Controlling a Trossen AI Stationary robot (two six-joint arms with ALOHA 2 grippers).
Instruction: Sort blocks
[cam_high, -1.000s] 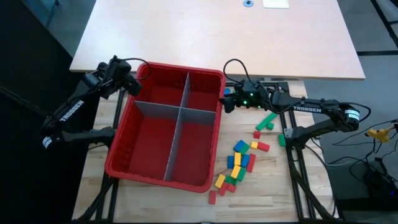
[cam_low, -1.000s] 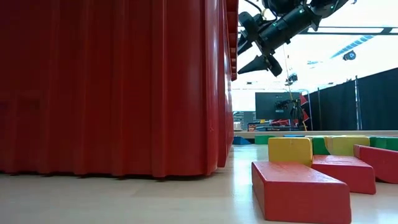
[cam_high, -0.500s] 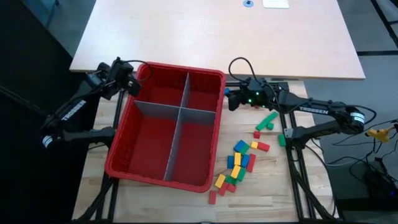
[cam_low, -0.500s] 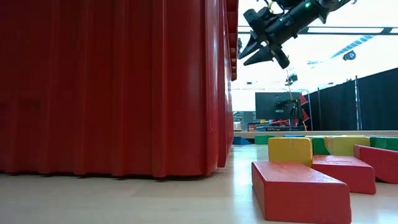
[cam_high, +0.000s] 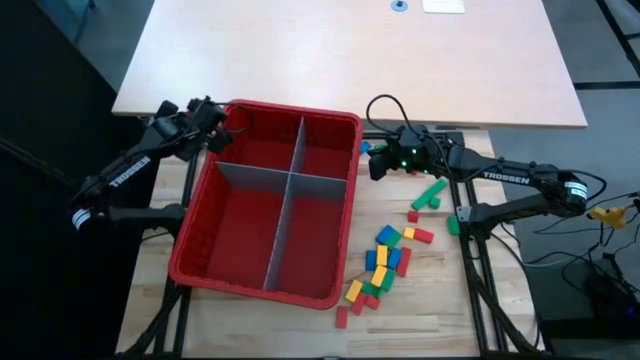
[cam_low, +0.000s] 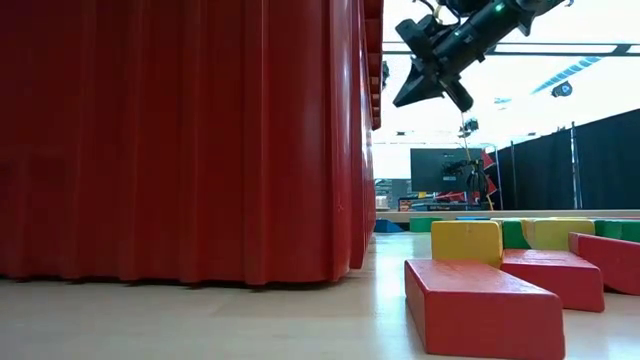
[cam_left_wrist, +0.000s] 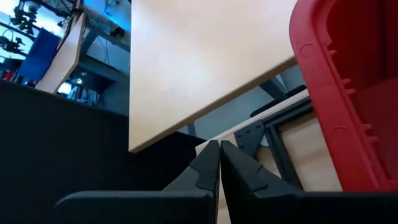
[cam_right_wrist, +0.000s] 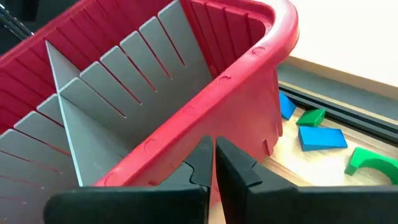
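Observation:
The blocks (cam_high: 385, 262), small red, green, blue and yellow bricks, lie loose on the wooden table to the right of the red bin (cam_high: 192, 262). The nearest ones show at the lower right of the low view (cam_low: 480, 305), and a few blue and green ones show in the right wrist view (cam_right_wrist: 320, 137). My right gripper (cam_high: 370, 163) is shut and empty, hanging in the air (cam_low: 402, 100) beside the bin's far right corner (cam_right_wrist: 249, 56). My left gripper (cam_high: 220, 121) is shut and empty too (cam_left_wrist: 219, 144), at the bin's far left corner (cam_left_wrist: 329, 93).
Grey panels (cam_high: 290, 180) divide the bin into four compartments. A larger pale tabletop (cam_high: 350, 50) overhangs behind the bin. Dark frame rails (cam_high: 470, 260) run along the right of the block pile, and cables (cam_high: 600, 215) lie off the table's right edge.
My right gripper has shut its fingers in the air, risen a little and drawn slightly away from the bin's corner toward the table's right edge. My left gripper has moved a little toward the far edge along the bin's far left corner. No block has moved.

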